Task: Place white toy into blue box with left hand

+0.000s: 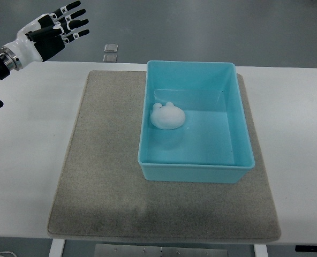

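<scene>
White-and-black left hand [57,29]: far to the left of the blue box [195,174] and beyond its far rim line, raised over the edge of the white table [35,139]; fingers spread wide and straight, holding nothing. Grey felt mat [105,160]: lies under the blue box and reaches out well to its left and near side, bare where it shows. Two small silver squares [111,52]: on the floor past the table, to the left of the blue box's far-left corner; no part in the task. White toy [167,116]: inside the blue box, resting on its floor against the left wall, about midway along that wall; rounded, with two small bumps on its far side. Blue box: open-topped, upright, sitting square on the mat. Right hand: not in view. Judgement: the placing looks done, and the step in hand is clearing away. To do it well, the left hand should stay open and travel further from the blue box, keeping high above its left rim so that nothing catches the wall or jolts the toy inside.
</scene>
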